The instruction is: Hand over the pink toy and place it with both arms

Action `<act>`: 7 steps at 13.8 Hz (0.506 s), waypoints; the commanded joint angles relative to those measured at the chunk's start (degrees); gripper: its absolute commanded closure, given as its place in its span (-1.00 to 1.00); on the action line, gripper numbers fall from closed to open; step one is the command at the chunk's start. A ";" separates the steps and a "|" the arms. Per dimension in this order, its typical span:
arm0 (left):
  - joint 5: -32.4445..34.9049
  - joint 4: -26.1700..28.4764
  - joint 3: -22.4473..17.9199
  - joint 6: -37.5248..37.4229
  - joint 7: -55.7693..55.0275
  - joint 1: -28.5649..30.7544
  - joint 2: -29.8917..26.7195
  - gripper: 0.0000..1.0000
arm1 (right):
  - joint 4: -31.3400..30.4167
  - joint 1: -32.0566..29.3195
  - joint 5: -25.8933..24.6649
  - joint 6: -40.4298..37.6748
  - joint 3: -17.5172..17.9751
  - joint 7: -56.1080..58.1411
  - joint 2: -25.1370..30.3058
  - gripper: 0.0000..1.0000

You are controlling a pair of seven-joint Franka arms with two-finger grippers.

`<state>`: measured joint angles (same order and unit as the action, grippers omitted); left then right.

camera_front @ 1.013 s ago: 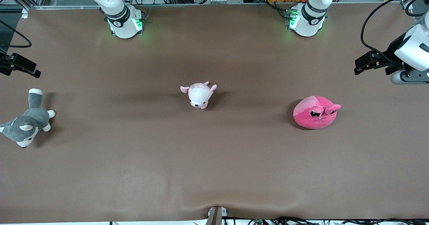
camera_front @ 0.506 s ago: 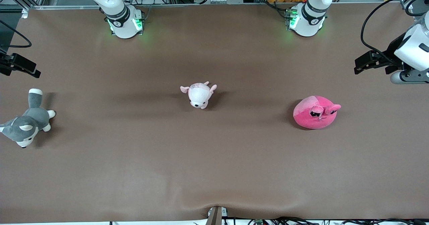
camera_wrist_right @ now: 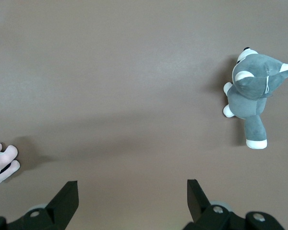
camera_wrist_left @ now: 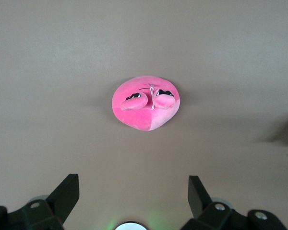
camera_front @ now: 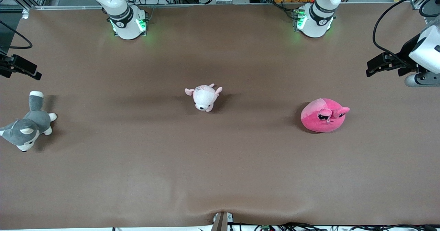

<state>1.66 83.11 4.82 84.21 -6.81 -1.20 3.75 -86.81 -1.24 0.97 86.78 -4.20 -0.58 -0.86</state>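
The left gripper [camera_front: 373, 67] has shifted a little toward the left arm's end of the table in the front view compared with a second ago, its black fingers [camera_wrist_left: 65, 194] still spread wide and empty in the left wrist view. It hangs above the table [camera_front: 220, 176] near the left arm's end, well apart from the pink toy [camera_front: 323, 115], which the wrist camera sees squarely between the open fingers. That small drift suggests the left arm is only beginning its approach; the pick-up, the handover and the placing all remain to be done. The pink toy lies on the table toward the left arm's end, its ear flaps and black eye marks turned up, and it has not moved across the three front pictures. The right gripper [camera_front: 24, 71] waits at the right arm's end of the table, unchanged from the earlier pictures, its fingers [camera_wrist_right: 65, 196] likewise apart and holding nothing. Below it the grey-and-white husky plush [camera_front: 29, 124] lies where it was, and the pale pink-and-white puppy plush [camera_front: 204, 98] sits mid-table, also unmoved, farther from the front camera than the pink toy.
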 commanded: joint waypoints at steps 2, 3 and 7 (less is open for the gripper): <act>0.01 -0.23 0.10 1.39 -0.66 1.38 0.03 -1.00 | 1.21 -1.31 -0.09 -0.48 1.04 0.23 -0.64 -1.00; 0.01 -0.23 0.10 2.00 -0.83 1.64 0.12 -1.00 | 1.21 -1.31 -0.09 -0.48 1.04 0.23 -0.64 -1.00; 0.01 -0.32 0.10 2.89 -1.01 2.43 0.21 -1.00 | 1.21 -1.40 0.00 -0.48 1.04 0.23 -0.64 -1.00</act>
<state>1.66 83.12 4.73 86.47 -6.93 0.99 3.94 -86.81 -1.24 0.97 86.78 -4.20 -0.58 -0.86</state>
